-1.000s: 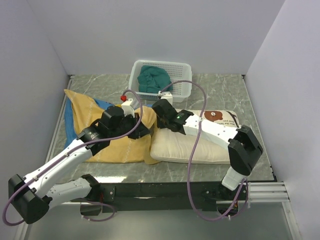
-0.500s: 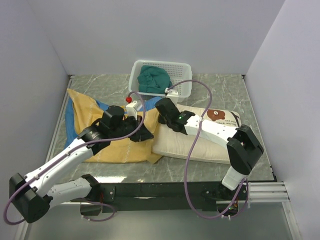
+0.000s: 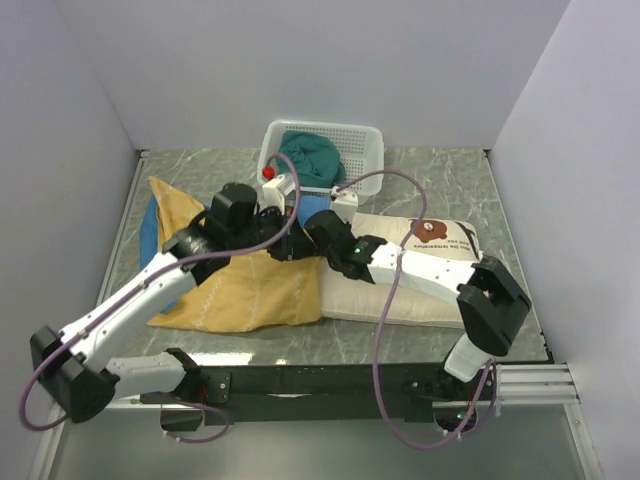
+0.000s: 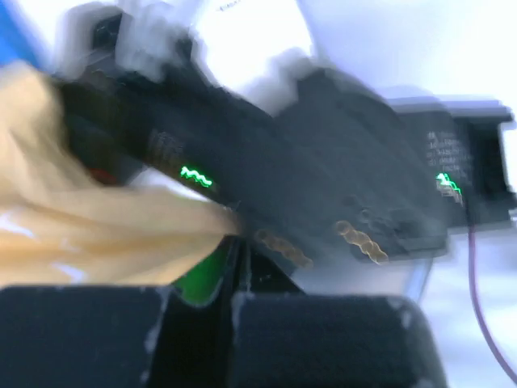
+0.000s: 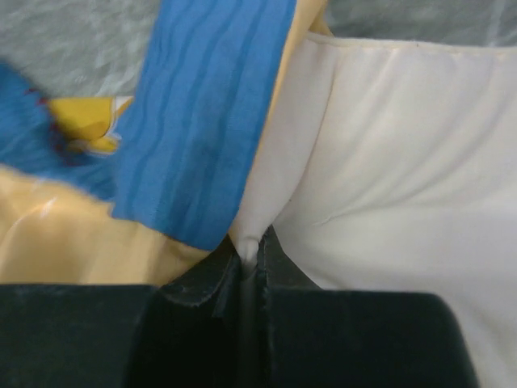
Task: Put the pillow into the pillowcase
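Well, the left gripper [image 4: 233, 263] is pinching the pillowcase [image 3: 240, 295], the right gripper [image 5: 246, 259] the pillow [image 3: 380, 305]; any tugging is risking either fold slipping.

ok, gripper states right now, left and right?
Left gripper: closed, pinching the yellow pillowcase fabric.
Right gripper: closed, pinching a fold of the white pillow.

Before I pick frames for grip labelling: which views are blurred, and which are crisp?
Left wrist: heavy motion blur, the pillowcase just a yellow smear. Right wrist: sharp, pillow creases clear. Top external: evenly lit and sharp.
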Robot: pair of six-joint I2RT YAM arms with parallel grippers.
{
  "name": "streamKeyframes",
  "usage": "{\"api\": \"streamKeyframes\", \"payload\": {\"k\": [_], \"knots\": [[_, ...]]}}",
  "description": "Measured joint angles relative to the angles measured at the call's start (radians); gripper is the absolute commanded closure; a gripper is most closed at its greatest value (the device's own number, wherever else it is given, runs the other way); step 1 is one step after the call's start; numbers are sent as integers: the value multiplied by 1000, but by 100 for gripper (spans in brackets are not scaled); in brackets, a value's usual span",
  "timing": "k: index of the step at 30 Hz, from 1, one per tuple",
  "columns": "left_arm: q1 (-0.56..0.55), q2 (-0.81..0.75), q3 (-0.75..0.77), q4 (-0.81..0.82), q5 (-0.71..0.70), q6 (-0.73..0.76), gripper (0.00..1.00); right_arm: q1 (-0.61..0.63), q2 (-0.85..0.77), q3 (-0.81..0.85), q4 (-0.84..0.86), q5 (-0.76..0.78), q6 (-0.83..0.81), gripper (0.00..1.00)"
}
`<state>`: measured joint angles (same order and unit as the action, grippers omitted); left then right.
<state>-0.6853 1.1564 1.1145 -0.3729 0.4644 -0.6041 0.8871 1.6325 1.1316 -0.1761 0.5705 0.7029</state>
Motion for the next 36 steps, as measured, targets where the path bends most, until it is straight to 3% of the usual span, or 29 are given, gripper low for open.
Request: {"api": "streamKeyframes", "payload": {"k": [4,7,10,11,16,26,29,34,36], "knots": [[56,134,131,-63,-50,-23,98,67,-102,-127,89,16,64,100],[91,214,175,-28,-77,-45,99,101,-162,-235,185,-1,106,77],[94,245,121,26,-79,-81,99,97,-205,-321,258,-48,146,63],[92,247,82,56,-77,-97,99,91,-222,-345,276,-68,153,50],[77,251,-46,120,-82,-150,94,63,-324,-401,309,-138,181,32],[24,226,-84,225,-133,-175,91,-5,-513,-422,145,-168,166,20],[-16,269,-76,225,-154,-161,99,-28,-601,-454,119,-160,151,20],[-111,373,-53,172,-229,-139,99,-103,-725,-520,66,-171,112,19],[-128,365,-68,153,-257,-133,82,-114,-738,-538,43,-174,91,19]]}}
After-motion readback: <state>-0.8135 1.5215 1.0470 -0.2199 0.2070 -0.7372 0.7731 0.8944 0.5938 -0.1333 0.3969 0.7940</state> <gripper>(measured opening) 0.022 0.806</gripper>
